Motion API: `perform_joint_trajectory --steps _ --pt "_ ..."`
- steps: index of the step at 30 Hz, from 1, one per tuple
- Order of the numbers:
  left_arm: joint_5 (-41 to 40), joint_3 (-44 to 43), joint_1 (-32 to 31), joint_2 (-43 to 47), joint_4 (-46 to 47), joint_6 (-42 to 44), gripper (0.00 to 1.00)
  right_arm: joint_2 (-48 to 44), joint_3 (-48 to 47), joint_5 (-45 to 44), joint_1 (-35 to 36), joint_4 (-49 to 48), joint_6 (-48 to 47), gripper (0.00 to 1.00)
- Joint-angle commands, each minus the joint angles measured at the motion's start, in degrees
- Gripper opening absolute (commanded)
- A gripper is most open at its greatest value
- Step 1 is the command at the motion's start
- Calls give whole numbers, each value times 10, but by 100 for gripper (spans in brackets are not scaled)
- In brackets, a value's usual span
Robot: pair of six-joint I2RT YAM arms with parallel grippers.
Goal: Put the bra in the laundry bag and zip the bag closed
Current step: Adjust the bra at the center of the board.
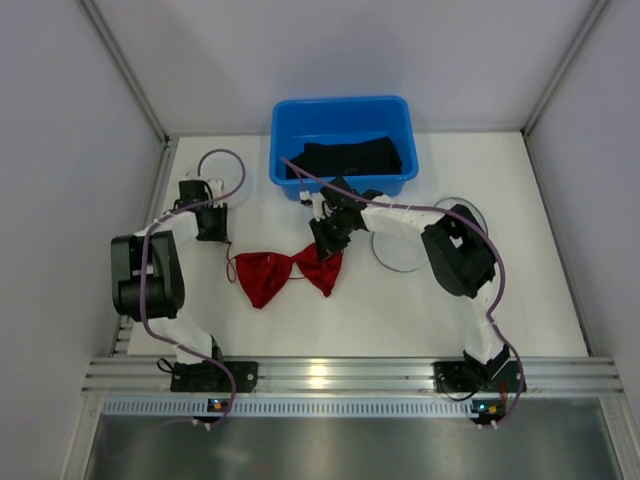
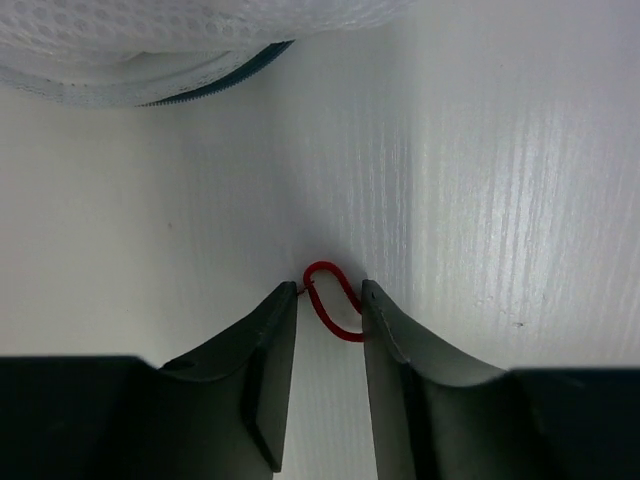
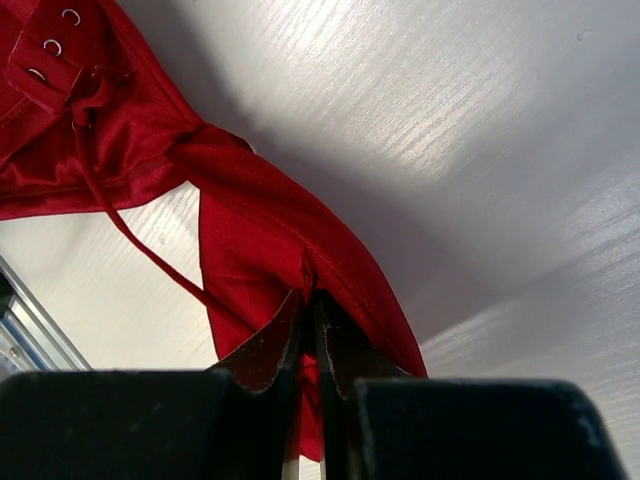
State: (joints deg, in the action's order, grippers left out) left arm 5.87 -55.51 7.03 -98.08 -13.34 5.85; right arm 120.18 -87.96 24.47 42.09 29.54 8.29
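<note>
Red, thin and limp, the bra (image 1: 285, 272) lies spread flat in the middle of the white worktop (image 1: 380, 320), its cups side by side and a strap trailing off to the left. It looks light and a little slick, so I judge it will sag and fold wherever it isn't supported. The hemmed edges and straps offer the surest hold. The right arm's fingers (image 3: 265, 345) are pinched tight on the edge of the right-hand cup, with cloth bunched between them. At the other end, the left arm's fingers (image 2: 270, 370) stand partly apart, straddling a thin strap loop (image 2: 322, 266) on the surface without clamping it. A white mesh laundry bag (image 2: 150, 40), its zipper showing, lies near that loop. At the back sits a blue bin (image 1: 340, 112) holding dark clothes (image 1: 350, 158).
</note>
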Motion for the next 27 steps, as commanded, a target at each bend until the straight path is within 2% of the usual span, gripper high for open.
perform_joint_trajectory --steps 1,3,4,6,7,12,17,18,19,22,23,27 --pt "-52 -8 -1 -11 4 20 36 0 -26 -5 -9 -9 15 7" --pt "-53 3 0 -3 2 29 27 -1 -26 -6 -10 -10 20 10" --pt "-53 7 0 1 -2 31 17 -1 -27 -8 -10 -9 20 11" --pt "-53 16 3 20 -6 33 8 -2 -28 -7 -10 -10 23 14" --pt "-51 19 4 27 -12 35 0 -1 -28 -7 -10 -10 24 15" --pt "-21 20 8 97 -35 42 0 -7 -32 -11 -10 -10 24 27" --pt "52 2 9 221 -95 52 0 -9 -37 -20 -10 -10 23 35" --pt "99 -5 9 270 -123 59 0 -10 -40 -20 -10 -11 26 41" --pt "100 -5 9 287 -123 59 0 -10 -40 -20 -10 -11 26 41" --pt "168 -9 9 337 -148 58 0 -13 -43 -14 -9 -11 28 51" --pt "184 -13 9 346 -154 56 0 -14 -45 -14 -10 -12 29 57" --pt "303 -19 8 369 -156 41 0 -20 -47 1 -10 -18 30 65"
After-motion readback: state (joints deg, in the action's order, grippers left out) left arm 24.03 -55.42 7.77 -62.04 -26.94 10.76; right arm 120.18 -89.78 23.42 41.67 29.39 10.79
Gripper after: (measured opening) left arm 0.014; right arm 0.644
